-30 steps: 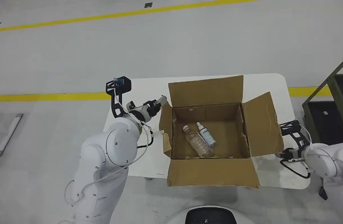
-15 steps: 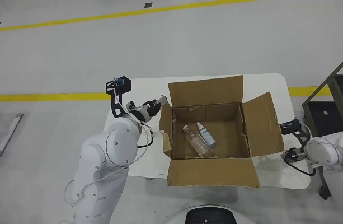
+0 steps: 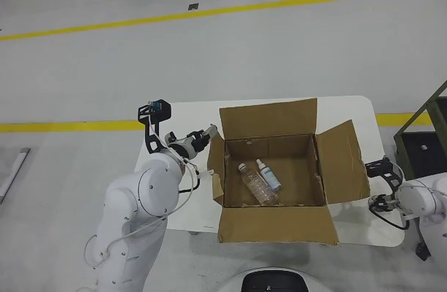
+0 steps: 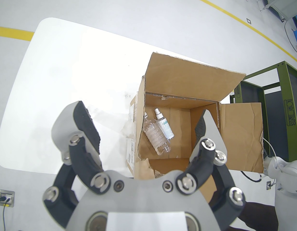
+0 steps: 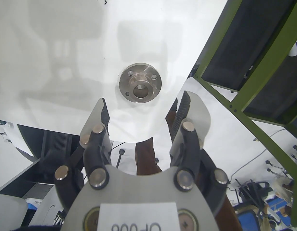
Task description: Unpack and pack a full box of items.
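Nearest, the right claw (image 5: 144,99) hangs open and empty just above a round metal flange (image 5: 140,86), which lies flat near the right corner of the white surface (image 3: 190,120). It appears to be an item already unpacked and set well clear of the box. The left claw (image 4: 143,114) is also spread wide and holds nothing. It hovers by the left flap of the open cardboard box (image 3: 270,117), probably placed there so it can reach in next. The box stands mid-surface with all four flaps folded outward. On its floor a clear plastic bottle (image 3: 256,186) and a smaller white spray bottle (image 3: 268,175) lie side by side, touching and still to be taken out. Farther off, beyond the right edge, stands a green metal cart (image 3: 427,131). Compared with a second ago, the right arm has pulled slightly outward toward the edge, while the left arm, box and bottles are unchanged.
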### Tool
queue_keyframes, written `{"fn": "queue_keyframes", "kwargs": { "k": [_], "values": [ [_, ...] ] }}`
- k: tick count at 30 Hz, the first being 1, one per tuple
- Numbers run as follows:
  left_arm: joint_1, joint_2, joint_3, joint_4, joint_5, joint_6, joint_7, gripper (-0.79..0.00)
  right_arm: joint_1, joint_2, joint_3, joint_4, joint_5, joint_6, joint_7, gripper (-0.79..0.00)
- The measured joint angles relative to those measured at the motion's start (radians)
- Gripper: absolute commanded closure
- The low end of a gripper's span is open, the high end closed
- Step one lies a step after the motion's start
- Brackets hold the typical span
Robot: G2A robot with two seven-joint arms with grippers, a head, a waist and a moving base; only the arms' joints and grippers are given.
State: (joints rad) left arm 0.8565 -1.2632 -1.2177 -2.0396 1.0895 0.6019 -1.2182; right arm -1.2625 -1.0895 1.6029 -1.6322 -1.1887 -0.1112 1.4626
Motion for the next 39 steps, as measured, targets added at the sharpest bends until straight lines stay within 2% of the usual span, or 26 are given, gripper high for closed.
{"fn": "queue_keyframes", "kwargs": {
  "k": [1,2,15,23,26,29,30,35,39],
  "values": [
    [0.0,0.0,0.0,0.0,0.0,0.0,0.0,-0.785,0.002,0.0,-0.003,0.007,-0.001,0.001,-0.004,-0.459],
    [0.0,0.0,0.0,0.0,0.0,0.0,0.0,-0.785,0.004,0.0,-0.005,0.015,-0.002,0.002,-0.008,-0.394],
    [0.0,0.0,0.0,0.0,0.0,0.0,0.0,-0.785,0.034,0.002,-0.041,0.069,-0.003,0.018,-0.031,-0.357],
    [0.0,0.0,0.0,0.0,0.0,0.0,0.0,-0.785,0.039,0.004,-0.054,0.092,-0.002,0.025,-0.044,-0.268],
    [0.0,0.0,0.0,0.0,0.0,0.0,0.0,-0.785,0.042,0.004,-0.059,0.102,-0.002,0.029,-0.05,-0.2],
    [0.0,0.0,0.0,0.0,0.0,0.0,0.0,-0.785,0.045,0.005,-0.063,0.111,-0.001,0.034,-0.054,-0.089],
    [0.0,0.0,0.0,0.0,0.0,0.0,0.0,-0.785,0.047,0.005,-0.064,0.114,-0.001,0.035,-0.055,0.0],
    [0.0,0.0,0.0,0.0,0.0,0.0,0.0,-0.785,0.055,0.007,-0.054,0.12,0.018,0.044,-0.069,0.0],
    [0.0,0.0,0.0,0.0,0.0,0.0,0.0,-0.785,0.062,0.01,0.038,0.078,0.156,0.071,-0.113,0.0]
  ]
}}
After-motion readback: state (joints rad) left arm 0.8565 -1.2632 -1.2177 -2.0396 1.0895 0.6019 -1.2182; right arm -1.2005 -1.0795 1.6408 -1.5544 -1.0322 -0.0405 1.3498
